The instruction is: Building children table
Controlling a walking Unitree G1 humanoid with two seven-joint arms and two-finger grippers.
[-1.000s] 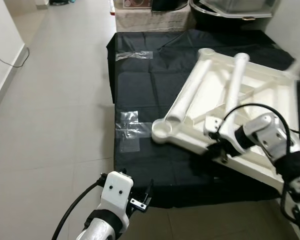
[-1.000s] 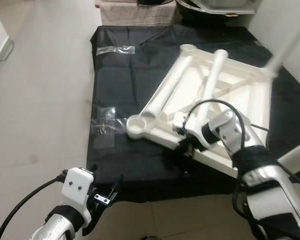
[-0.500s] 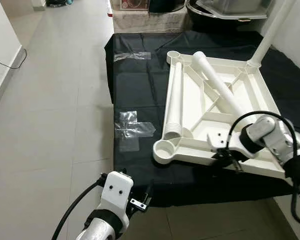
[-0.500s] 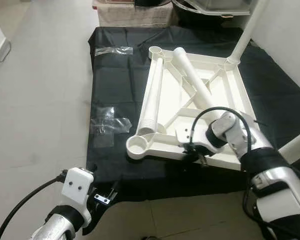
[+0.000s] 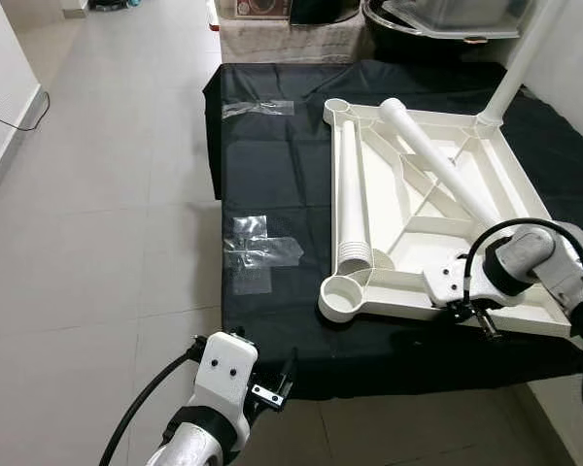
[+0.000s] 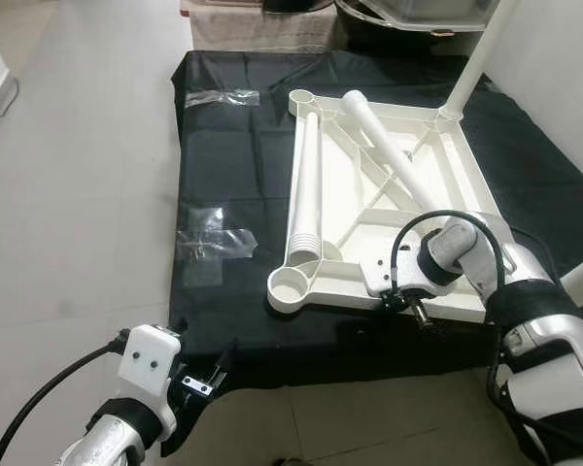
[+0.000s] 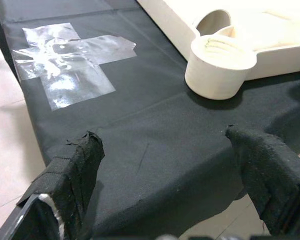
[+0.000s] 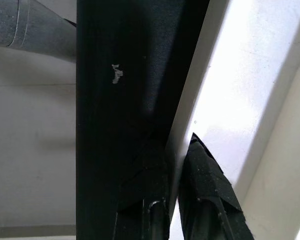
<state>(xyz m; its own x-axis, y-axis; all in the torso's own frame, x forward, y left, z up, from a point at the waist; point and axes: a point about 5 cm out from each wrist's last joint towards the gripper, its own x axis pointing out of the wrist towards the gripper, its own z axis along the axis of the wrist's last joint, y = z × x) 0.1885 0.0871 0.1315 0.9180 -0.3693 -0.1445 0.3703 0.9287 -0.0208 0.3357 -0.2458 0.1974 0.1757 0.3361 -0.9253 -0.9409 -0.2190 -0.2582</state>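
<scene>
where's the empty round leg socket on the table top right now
The empty leg socket is the upturned table top's near-left corner on the black cloth, right of the tape patch, just ahead of the left end effector.

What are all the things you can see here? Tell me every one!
Tabletop: one, white, upside down on the black cloth.
Loose table legs: two, white, lying inside the tabletop.
Fitted table legs: two, white, standing up at the tabletop's far right and near right corners.
Black cloth: one, black, spread over a raised table.
Clear tape patches: two, see-through, stuck on the cloth left of the tabletop.
Tiled floor: grey, left of the cloth.
Left claw: black, open, over the cloth's near edge.
Right claw: black, pinching the tabletop's near rim.
</scene>
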